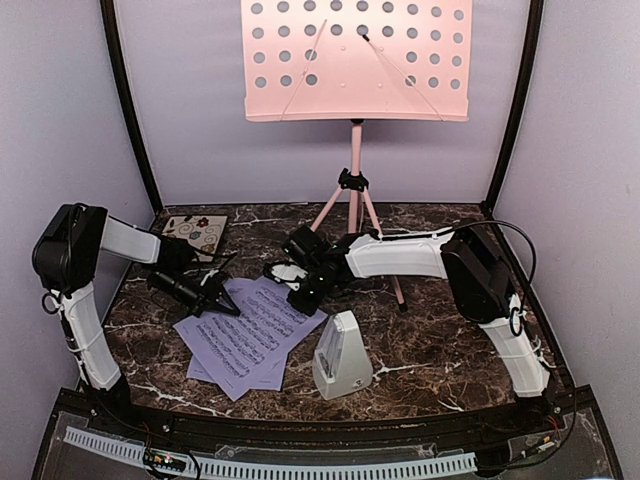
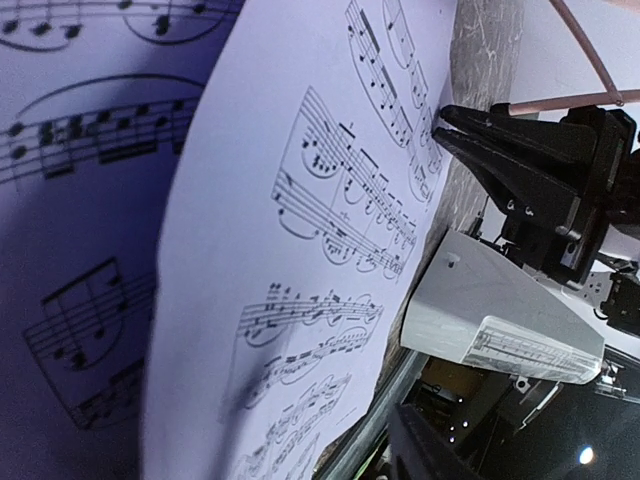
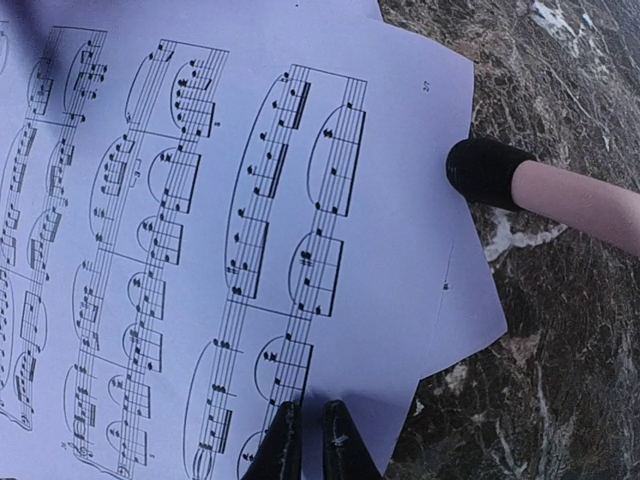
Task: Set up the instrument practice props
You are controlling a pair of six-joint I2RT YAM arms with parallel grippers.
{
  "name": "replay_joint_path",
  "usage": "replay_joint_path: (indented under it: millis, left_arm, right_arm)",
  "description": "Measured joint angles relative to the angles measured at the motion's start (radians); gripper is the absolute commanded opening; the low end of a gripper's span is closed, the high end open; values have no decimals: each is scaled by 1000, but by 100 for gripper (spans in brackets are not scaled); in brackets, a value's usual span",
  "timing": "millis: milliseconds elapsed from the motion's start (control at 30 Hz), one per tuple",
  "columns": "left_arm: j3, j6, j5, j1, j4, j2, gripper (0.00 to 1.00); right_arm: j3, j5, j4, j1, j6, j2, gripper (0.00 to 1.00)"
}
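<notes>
We see the sheet-music pages (image 1: 250, 340) fanned on the table (image 1: 450, 350), with the metronome (image 1: 342, 355) just beside their right edge. Our right gripper (image 3: 312, 440) is narrowed to a slit at their far edge. The left gripper (image 1: 222, 298) is about half open at their left edge.

A: What stands close to the right pincer (image 3: 312, 440)?
B: Ahead of its tips and to the right, the stand's black foot (image 3: 485, 170) sits at the edge of the pages (image 3: 200, 200).
A: Is there free room?
B: Yes, bare marble table (image 3: 580, 350) beyond the foot. The metronome (image 1: 342, 355) stands near, and the left pincer (image 1: 225, 303) is opposite, across the pages.
</notes>
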Motion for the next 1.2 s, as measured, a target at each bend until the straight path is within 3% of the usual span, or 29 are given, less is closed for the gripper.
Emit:
replay_joint_path:
  millis: [267, 333, 533, 700, 900, 1033, 1200]
  left_arm:
    - [60, 34, -49, -15, -18, 16, 6]
    - [62, 43, -67, -15, -14, 9, 0]
    - [24, 56, -151, -22, -9, -120, 0]
    - [-17, 60, -188, -22, -9, -290, 0]
    - [-66, 60, -205, -23, 21, -507, 0]
    - [-101, 63, -203, -46, 115, -696, 0]
    - [-129, 75, -206, -85, 254, -903, 0]
  right_arm:
    - [0, -5, 0, 0, 2, 0, 13]
    - [1, -8, 0, 0, 9, 0, 16]
    - [2, -27, 0, 0, 40, -67, 33]
    - [-20, -70, 61, -1, 75, -225, 46]
    - [-158, -163, 202, -18, 162, -417, 63]
    - [-284, -242, 299, -57, 240, -497, 85]
    - [-410, -315, 378, -96, 290, -593, 89]
